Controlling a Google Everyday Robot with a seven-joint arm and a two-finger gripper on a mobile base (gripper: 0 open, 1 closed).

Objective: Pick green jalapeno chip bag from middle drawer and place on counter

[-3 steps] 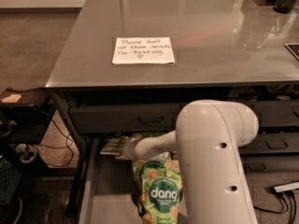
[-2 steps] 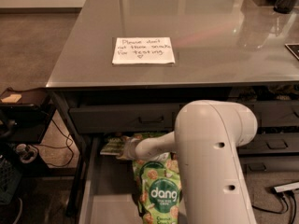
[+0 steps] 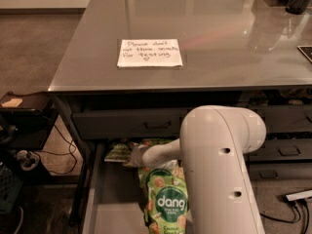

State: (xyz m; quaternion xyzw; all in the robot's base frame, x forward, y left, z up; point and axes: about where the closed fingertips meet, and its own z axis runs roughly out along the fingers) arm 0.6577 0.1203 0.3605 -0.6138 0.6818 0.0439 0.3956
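The middle drawer stands pulled open under the counter. At its back left lies the pale green jalapeno chip bag, partly tucked under the upper drawer front. My gripper reaches into the back of the drawer at the end of the white arm and sits right against the bag's right edge. A green "dang" bag lies in the drawer in front of the gripper, partly covered by the arm.
A white handwritten note lies on the counter. A closed drawer front with a bar handle sits above the open drawer, more drawer fronts at the right. A dark side table and cables stand at the left.
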